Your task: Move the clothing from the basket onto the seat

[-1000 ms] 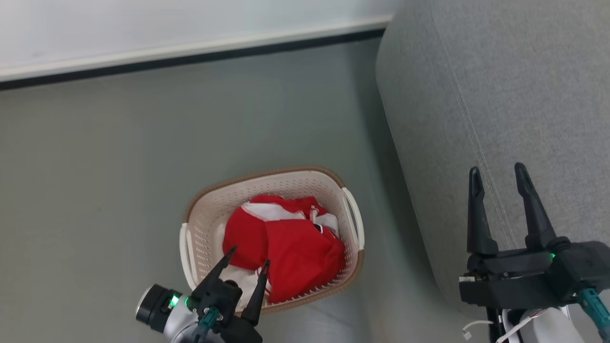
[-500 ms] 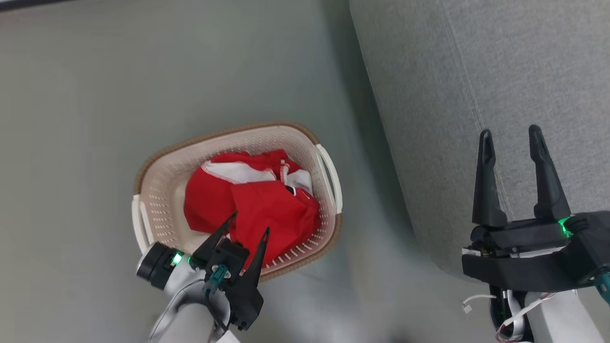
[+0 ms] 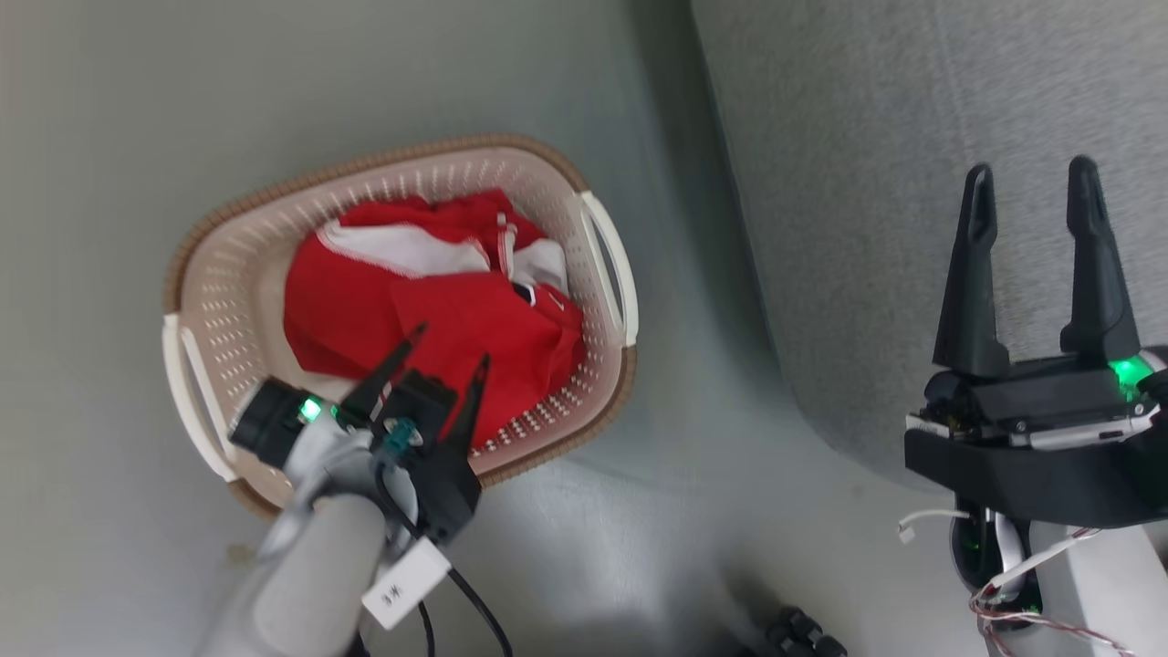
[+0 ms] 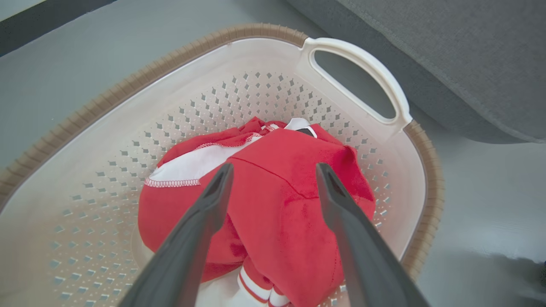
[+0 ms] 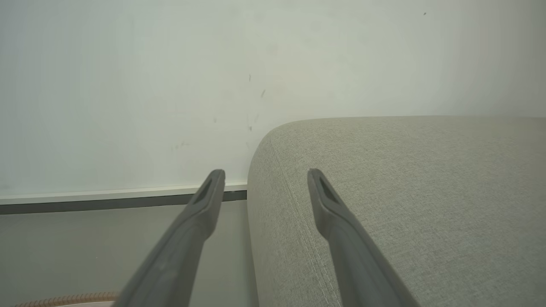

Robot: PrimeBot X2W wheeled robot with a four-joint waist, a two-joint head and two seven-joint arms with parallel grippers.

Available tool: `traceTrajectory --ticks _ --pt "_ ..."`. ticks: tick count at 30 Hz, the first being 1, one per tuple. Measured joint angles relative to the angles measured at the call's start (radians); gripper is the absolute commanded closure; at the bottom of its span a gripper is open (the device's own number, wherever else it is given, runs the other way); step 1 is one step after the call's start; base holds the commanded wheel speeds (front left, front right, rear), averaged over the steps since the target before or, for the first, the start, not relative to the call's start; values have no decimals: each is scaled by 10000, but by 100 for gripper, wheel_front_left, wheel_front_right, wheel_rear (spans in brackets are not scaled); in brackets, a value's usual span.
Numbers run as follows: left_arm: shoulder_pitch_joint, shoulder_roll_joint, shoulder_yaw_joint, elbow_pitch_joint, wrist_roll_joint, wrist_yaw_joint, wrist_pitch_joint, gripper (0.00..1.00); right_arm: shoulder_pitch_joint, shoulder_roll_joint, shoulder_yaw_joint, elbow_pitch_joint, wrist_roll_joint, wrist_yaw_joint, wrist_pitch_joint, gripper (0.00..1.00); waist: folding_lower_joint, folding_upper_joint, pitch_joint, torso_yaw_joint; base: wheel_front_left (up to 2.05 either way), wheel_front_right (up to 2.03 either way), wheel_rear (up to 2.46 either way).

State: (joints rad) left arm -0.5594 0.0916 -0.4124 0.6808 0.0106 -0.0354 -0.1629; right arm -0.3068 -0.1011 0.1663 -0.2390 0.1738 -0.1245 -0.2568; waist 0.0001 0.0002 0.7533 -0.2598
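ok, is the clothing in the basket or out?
In. The clothing lies bunched inside the basket; the left gripper is open over it, holding nothing.

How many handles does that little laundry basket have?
2. One white handle is on the side facing the grey sofa; the other is on the basket's opposite side. None seem hidden.

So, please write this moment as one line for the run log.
left tool: open, over clothing in basket | right tool: open, empty, at seat edge | step: grasp not yet done
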Motion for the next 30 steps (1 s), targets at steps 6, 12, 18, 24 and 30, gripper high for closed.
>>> traceTrajectory --ticks 6,12,18,24,30 --pt "-689 209 167 253 92 15 44 0 -443 77 -54 -173 0 0 0 0 0 -1 802 -86 0 0 0" --pt "-1088 291 234 734 100 100 38 0 -805 163 -79 -88 0 2 0 0 -1 0 1561 -154 0 0 0" --pt "-1370 309 385 1106 178 453 12 0 -979 196 -92 40 0 4 0 0 -1 -1 1884 -182 0 0 0" --pt "-1610 307 431 1453 182 546 -63 7 -1106 230 -82 163 0 17 0 0 -1 -1 1975 -198 0 0 0" --pt "-1807 171 261 1818 184 449 -205 100 -1132 263 -163 472 -6 31 0 0 -1 -1 1945 -208 0 0 0"
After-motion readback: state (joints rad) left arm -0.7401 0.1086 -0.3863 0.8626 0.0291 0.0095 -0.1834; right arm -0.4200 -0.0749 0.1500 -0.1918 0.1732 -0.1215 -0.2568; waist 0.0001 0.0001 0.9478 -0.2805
